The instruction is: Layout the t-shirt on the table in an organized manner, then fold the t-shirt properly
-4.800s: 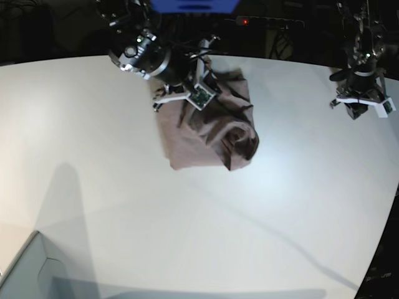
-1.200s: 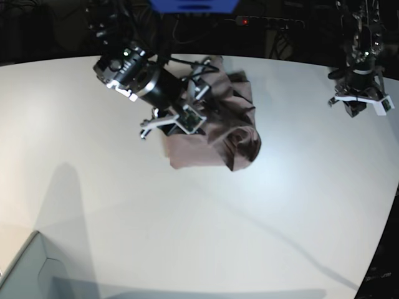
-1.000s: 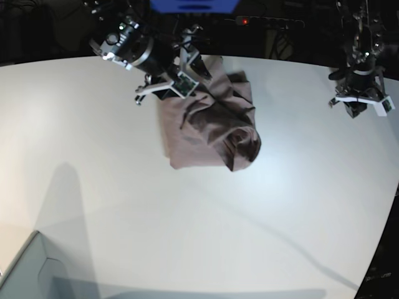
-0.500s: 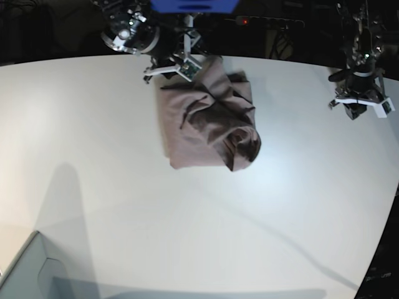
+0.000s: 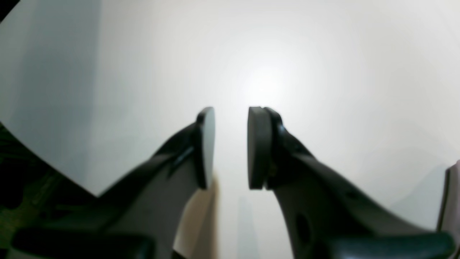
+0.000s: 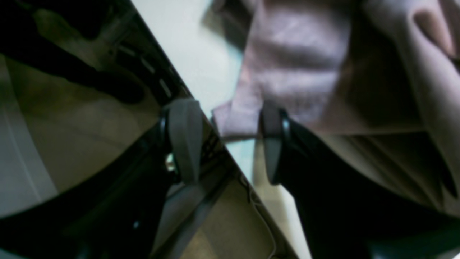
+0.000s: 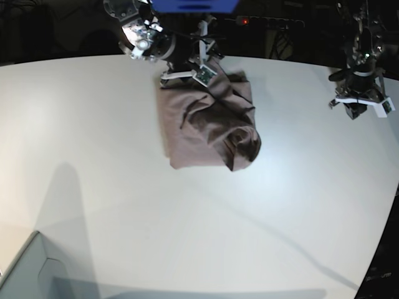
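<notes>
- Your right gripper (image 6: 224, 144) sits at the far edge of the table (image 7: 124, 205), right at the far end of the t-shirt (image 7: 209, 121), with its pads parted by a clear gap.
- Between those pads, in the right wrist view, you see a corner of the mauve cloth (image 6: 233, 122); the right-hand pad (image 6: 271, 144) lies against or just over the fabric, while the left-hand pad (image 6: 185, 138) hangs past the table edge over the dark surroundings.
- Whether the pads actually pinch the cloth you cannot tell; the gap looks wider than the cloth corner inside it, so treat it as parted and holding nothing.
- Ahead of this gripper, the t-shirt spreads away as a bunched, wrinkly heap, with a rolled lump (image 7: 243, 140) at the end farthest from the gripper.
- Beside the gripper, on its left-pad side, the table edge runs diagonally through the wrist view, with a dark, brownish floor and a thin cable below it.
- Your left gripper (image 5: 230, 147) hangs over bare white tabletop, well apart from the shirt, near the table's far edge on the opposite side in the base view (image 7: 361, 103).
- Its two dark pads stand a narrow gap apart with only white table showing between them; it grips nothing.
- Far from both grippers, a pale grey-green box corner (image 7: 28, 274) shows at the near corner of the base view.
</notes>
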